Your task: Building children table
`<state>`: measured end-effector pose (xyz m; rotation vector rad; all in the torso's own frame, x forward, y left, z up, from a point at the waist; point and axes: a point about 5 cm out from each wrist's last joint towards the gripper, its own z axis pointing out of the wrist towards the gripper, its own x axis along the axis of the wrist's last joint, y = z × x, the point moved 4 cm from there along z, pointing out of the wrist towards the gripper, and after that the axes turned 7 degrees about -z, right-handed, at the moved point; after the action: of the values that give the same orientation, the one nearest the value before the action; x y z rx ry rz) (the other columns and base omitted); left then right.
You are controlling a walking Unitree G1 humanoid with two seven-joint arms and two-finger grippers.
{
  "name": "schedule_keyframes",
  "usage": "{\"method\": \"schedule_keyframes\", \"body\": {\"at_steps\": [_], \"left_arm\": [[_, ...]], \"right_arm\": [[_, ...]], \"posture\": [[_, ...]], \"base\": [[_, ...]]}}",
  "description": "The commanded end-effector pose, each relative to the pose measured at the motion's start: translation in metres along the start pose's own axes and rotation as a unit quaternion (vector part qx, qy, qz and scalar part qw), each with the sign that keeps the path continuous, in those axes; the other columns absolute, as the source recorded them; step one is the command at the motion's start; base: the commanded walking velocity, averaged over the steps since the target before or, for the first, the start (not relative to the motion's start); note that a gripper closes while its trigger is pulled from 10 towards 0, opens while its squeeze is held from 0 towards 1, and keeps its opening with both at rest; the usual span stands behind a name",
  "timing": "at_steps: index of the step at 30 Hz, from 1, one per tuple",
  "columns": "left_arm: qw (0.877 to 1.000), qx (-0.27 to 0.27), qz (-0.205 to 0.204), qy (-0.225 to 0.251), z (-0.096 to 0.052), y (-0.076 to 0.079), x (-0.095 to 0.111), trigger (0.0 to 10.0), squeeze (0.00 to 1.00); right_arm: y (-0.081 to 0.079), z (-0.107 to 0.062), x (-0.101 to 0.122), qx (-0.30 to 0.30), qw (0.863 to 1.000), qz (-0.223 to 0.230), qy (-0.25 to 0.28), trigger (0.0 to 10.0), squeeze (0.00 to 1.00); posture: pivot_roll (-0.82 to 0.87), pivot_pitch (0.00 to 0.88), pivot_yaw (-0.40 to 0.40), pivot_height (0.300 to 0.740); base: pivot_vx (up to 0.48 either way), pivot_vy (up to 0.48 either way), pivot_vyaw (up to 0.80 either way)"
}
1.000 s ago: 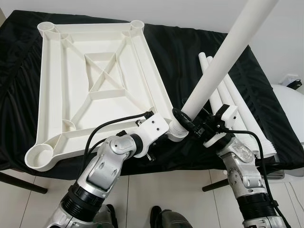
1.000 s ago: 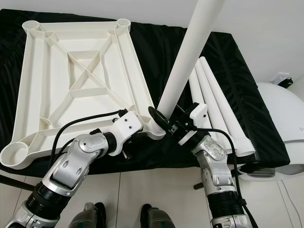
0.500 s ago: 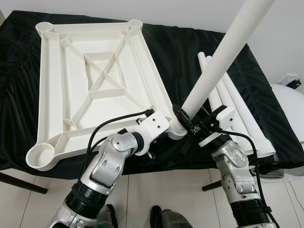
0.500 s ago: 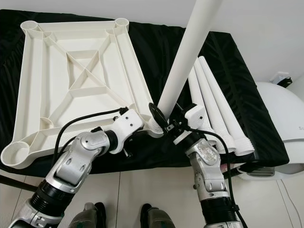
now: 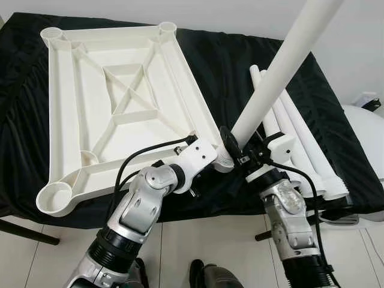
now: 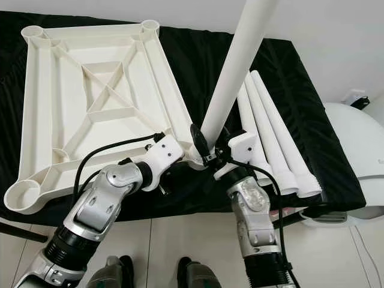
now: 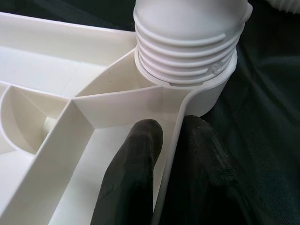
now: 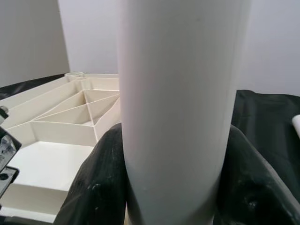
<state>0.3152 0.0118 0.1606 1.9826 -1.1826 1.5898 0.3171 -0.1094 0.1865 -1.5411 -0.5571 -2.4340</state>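
The white table top (image 5: 120,108) lies upside down on the black-covered table (image 5: 240,66). A long white table leg (image 5: 276,78) stands tilted, and its threaded end (image 7: 187,47) sits in the top's near right corner socket (image 7: 211,89) with several threads showing. My left gripper (image 7: 171,129) is shut on the top's rim just beside that socket, one finger inside and one outside. My right gripper (image 8: 176,154) is shut on the leg a little above the threads, with its black fingers (image 5: 231,144) on both sides of the tube.
Three spare white legs (image 5: 300,150) lie side by side on the black cloth to the right of the held leg. A white rounded object (image 5: 367,129) stands off the table's right end. The tiled floor (image 5: 198,240) is below the front edge.
My right forearm has swung left, closer to the left arm, still holding the leg. The table top has turned slightly, its far corners shifting left. The leg stays at the corner socket.
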Motion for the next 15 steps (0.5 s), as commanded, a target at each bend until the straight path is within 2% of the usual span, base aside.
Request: {"method": "schedule_keyframes", "body": {"at_steps": [1,12,15], "left_arm": [[0.994,0.102,0.011,0.025,0.0001,-0.0162,0.0119,10.0,0.00],[0.994,0.103,0.010,0.026,0.0008,-0.0159,0.0133,10.0,0.00],[0.994,0.103,0.010,0.027,0.0014,-0.0155,0.0138,10.0,0.00]], "right_arm": [[-0.0060,-0.0280,-0.0587,-0.026,0.990,0.011,-0.138,10.0,0.00],[-0.0092,-0.0272,-0.0589,-0.072,0.987,0.012,-0.142,10.0,0.00],[-0.0107,-0.0261,-0.0591,-0.108,0.983,0.014,-0.147,10.0,0.00]], "posture": [[-0.07,0.203,-0.061,0.740],[-0.07,0.199,-0.058,0.740],[-0.06,0.195,-0.060,0.740]], "base": [[0.000,0.000,0.00],[0.000,0.000,0.00],[0.000,0.000,0.00]]}}
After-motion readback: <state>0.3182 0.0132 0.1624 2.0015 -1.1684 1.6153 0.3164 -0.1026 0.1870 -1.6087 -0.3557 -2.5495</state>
